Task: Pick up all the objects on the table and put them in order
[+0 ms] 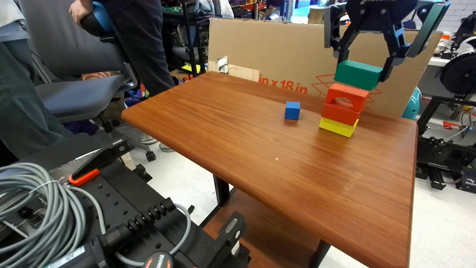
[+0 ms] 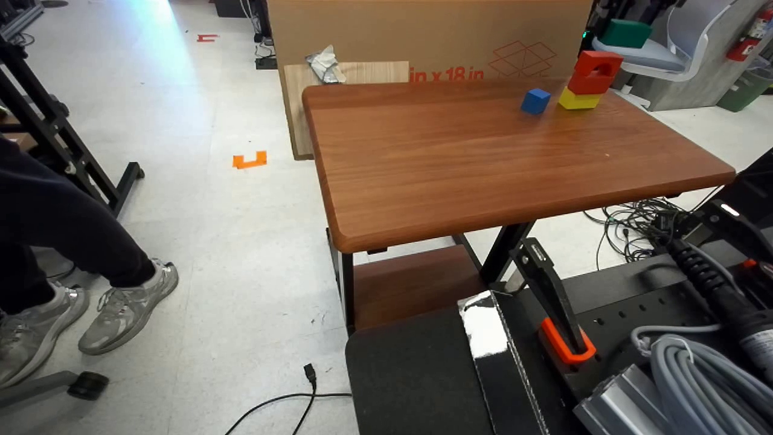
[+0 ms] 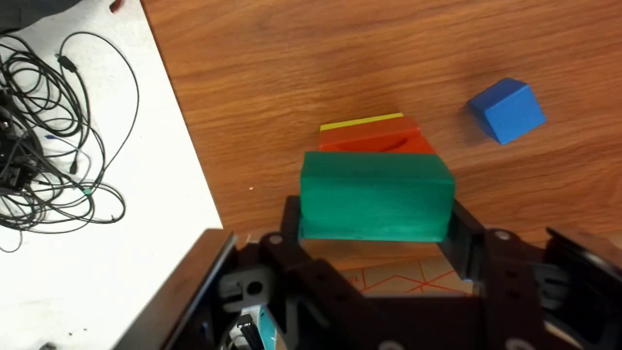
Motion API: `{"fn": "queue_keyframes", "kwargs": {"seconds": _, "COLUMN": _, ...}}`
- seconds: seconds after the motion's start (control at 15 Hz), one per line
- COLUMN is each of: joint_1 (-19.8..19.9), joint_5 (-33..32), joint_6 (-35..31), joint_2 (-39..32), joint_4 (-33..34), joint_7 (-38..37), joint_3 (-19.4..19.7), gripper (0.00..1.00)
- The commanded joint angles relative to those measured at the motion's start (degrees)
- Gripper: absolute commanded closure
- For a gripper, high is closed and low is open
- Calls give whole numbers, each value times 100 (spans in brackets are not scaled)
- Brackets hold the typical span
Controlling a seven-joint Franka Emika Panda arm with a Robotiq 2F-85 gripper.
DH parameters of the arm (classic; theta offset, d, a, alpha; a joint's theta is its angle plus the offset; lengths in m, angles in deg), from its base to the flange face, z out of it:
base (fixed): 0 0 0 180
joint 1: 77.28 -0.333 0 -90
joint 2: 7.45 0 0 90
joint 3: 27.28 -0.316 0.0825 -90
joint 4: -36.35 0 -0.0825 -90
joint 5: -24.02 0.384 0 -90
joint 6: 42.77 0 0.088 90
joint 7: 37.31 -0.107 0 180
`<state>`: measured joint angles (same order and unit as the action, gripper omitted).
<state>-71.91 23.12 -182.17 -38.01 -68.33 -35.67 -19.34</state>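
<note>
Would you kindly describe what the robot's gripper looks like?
The gripper is mostly black, with jointed linkages, round bolt heads and flat greyish outer plates. Its fingers are dark and narrow. In an exterior view, pale lettering is cut off at the top.

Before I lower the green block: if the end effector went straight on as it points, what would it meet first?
Likely the red arch block topping the stack, touched by the green block the end effector holds. Depth is unclear, so contact may be only partial.
</note>
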Motion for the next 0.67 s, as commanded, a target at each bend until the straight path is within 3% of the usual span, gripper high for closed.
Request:
{"fn": "queue_keyframes", "kwargs": {"seconds": 0.0, "joint_1": 133, "joint_5": -90, "joint_6": 91, "joint_2": -122, "joint_4": 274, "joint_7": 221, "joint_3": -117, "gripper": 57}}
{"fn": "queue_keyframes", "kwargs": {"seconds": 0.6, "joint_1": 116, "joint_5": -80, "joint_6": 188, "joint_2": -238, "joint_4": 402, "joint_7": 452, "joint_3": -226, "gripper": 57}}
